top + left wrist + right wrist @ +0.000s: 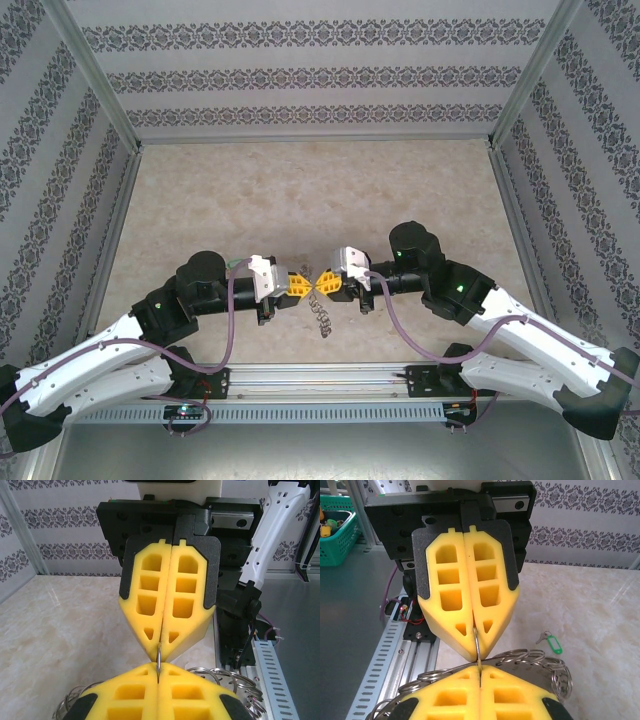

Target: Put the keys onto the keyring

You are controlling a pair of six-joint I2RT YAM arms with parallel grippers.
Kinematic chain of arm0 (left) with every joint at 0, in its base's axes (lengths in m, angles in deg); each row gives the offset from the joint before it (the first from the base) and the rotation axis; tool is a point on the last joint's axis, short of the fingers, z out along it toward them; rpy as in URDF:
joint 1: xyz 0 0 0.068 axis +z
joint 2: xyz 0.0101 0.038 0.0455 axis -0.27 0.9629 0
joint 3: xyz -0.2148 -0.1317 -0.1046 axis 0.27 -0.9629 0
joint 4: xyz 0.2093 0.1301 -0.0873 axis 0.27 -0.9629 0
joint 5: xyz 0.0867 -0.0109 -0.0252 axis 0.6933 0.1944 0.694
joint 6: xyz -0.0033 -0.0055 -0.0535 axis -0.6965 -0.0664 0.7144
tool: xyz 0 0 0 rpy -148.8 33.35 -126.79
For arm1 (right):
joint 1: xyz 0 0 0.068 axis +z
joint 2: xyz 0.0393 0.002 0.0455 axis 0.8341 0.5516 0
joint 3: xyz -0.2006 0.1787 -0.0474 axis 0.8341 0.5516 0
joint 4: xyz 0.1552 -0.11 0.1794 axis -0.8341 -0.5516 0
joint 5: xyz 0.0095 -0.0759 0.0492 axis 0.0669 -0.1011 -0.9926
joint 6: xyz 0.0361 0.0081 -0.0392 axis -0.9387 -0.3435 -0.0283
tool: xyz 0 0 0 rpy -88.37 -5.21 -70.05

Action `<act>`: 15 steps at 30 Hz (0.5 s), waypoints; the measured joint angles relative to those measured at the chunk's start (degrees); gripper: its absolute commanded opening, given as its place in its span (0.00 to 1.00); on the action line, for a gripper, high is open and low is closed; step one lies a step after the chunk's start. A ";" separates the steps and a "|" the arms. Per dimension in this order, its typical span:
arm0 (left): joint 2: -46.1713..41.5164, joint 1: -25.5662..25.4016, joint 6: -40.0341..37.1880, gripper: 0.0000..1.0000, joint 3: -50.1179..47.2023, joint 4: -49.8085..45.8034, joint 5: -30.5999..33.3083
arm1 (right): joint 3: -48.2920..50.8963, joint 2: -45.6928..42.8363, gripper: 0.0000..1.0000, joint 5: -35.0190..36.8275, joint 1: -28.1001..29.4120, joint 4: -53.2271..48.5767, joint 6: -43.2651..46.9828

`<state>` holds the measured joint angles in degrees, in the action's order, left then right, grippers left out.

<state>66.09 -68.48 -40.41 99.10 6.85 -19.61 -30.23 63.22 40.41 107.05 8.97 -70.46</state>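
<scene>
My left gripper [299,286] and right gripper [327,285] meet tip to tip high above the table. Both are shut on one thin metal ring [158,656], seen edge-on between the yellow pads. That ring belongs to the keyring [530,657] [322,318], a dark wire loop fringed with small silvery rings, which hangs below and beside the jaws. One of the keys [541,638], silvery with a bright green tag [553,644], lies loose on the beige tabletop beyond the grippers in the right wrist view.
A metal rail with a slotted cable duct [300,410] runs along the near edge between the arm bases. Patterned walls [320,70] enclose the table on three sides. A green basket [337,530] stands off the table, behind the left arm.
</scene>
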 measured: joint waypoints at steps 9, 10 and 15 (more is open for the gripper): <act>-0.02 -0.04 -1.20 0.29 0.68 -2.21 2.51 | -0.02 -0.46 0.00 1.09 0.00 -0.61 0.70; 0.00 -0.04 -1.66 0.29 1.20 -3.41 3.30 | -0.11 -0.57 0.00 1.53 0.00 -1.25 1.09; 0.48 -0.07 -4.13 0.29 5.22 -9.60 6.10 | -1.62 -0.42 0.00 5.38 1.29 -5.68 3.67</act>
<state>66.57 -68.55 -44.54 104.32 -2.74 -13.51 -31.85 62.80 45.78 108.34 3.28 -66.78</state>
